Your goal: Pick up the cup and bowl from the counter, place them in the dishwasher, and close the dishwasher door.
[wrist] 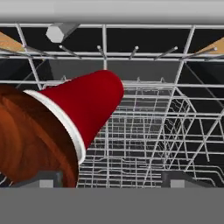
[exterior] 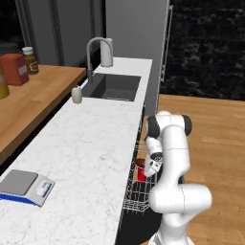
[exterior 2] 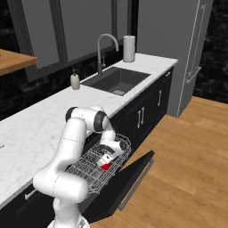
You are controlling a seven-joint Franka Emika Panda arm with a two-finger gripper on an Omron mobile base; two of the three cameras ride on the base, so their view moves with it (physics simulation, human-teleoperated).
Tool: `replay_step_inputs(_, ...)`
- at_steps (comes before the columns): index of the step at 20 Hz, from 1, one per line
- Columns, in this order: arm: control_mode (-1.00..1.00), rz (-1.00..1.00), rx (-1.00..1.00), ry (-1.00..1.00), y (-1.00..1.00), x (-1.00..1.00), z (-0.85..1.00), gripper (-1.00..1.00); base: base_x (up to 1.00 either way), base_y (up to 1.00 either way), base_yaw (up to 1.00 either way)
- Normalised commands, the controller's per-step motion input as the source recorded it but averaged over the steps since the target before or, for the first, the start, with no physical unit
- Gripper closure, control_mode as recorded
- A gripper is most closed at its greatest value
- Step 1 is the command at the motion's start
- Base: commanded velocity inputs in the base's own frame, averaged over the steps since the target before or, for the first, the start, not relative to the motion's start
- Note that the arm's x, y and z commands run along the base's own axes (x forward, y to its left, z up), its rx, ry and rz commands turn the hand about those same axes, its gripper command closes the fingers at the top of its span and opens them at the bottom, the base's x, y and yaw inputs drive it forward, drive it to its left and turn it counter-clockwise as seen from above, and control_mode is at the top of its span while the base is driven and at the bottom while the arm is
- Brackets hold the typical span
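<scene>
Cup lay tipped in the dishwasher rack against the bowl. Jaws stood wide, gripping nothing. Cup judged light, rigid, smooth; grip across its wall.

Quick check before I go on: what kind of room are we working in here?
A home kitchen, rendered: a marble counter with a sink and faucet, and an open dishwasher with its wire rack pulled out.

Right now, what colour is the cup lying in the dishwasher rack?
Red outside, with a white rim; the cup shows best in the hand view, tipped on its side.
</scene>
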Motion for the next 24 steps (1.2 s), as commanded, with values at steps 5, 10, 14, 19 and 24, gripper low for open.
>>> replay_step_inputs(5, -1.00, 0.00, 0.00, -0.13, 0.00, -0.16, 0.53, -1.00, 0.00, 0.00, 0.00)
replay_step_inputs(10, -1.00, 0.00, 0.00, -0.08, 0.00, -0.15, 0.55, -1.00, 0.00, 0.00, 0.00)
replay_step_inputs(14, -1.00, 0.00, -0.01, 0.00, -0.04, -0.49, 0.28, -1.00, 0.00, 0.00, 0.00)
replay_step_inputs(19, -1.00, 0.00, -0.03, 0.01, -0.35, -0.24, 0.27, -1.00, 0.00, 0.00, 0.00)
replay_step_inputs(24, -1.00, 0.00, -0.01, 0.03, -0.34, -0.06, 0.22, -1.00, 0.00, 0.00, 0.00)
